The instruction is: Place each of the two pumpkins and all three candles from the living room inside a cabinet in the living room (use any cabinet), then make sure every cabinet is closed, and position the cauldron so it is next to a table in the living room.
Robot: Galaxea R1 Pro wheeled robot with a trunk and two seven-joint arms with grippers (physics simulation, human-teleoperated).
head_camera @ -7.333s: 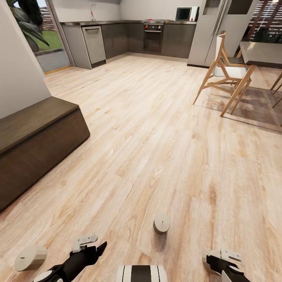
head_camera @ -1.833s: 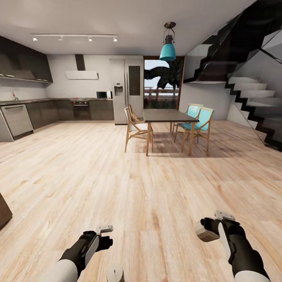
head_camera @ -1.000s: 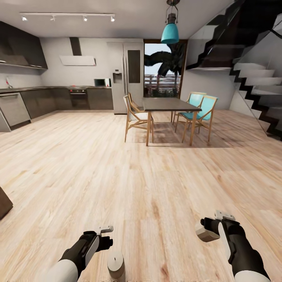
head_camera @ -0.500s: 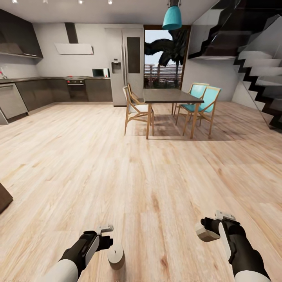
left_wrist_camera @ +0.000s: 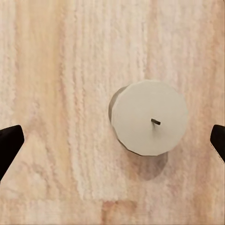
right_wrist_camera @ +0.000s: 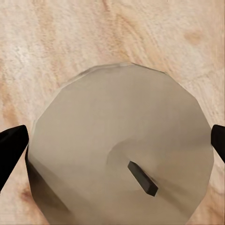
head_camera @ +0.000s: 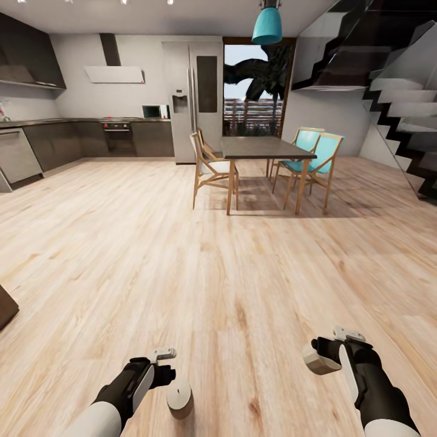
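One grey-beige candle [head_camera: 179, 399] stands upright on the wood floor just right of my left gripper [head_camera: 162, 371]. In the left wrist view that candle [left_wrist_camera: 149, 123] lies below the open left gripper [left_wrist_camera: 112, 143], off-centre toward one fingertip. My right gripper [head_camera: 323, 354] is shut on a second candle [head_camera: 317, 362], held off the floor. That candle [right_wrist_camera: 122, 154] spans the gap between the right gripper's [right_wrist_camera: 115, 143] dark fingertips [right_wrist_camera: 11, 143]. A dark-brown corner of the cabinet [head_camera: 6, 306] shows at the far left. The pumpkins and cauldron are out of view.
Ahead across open wood floor stands a dining set [head_camera: 264, 149] with wooden and teal chairs [head_camera: 212, 173]. A kitchen run [head_camera: 91, 142] and fridge [head_camera: 194, 97] line the back wall. A staircase [head_camera: 400, 109] rises at the right.
Since 7.3 s ago the view has swung from the cabinet to the dining area, and my right gripper has taken up a candle. Over the last second the camera tilted down slightly; the arms stayed still.
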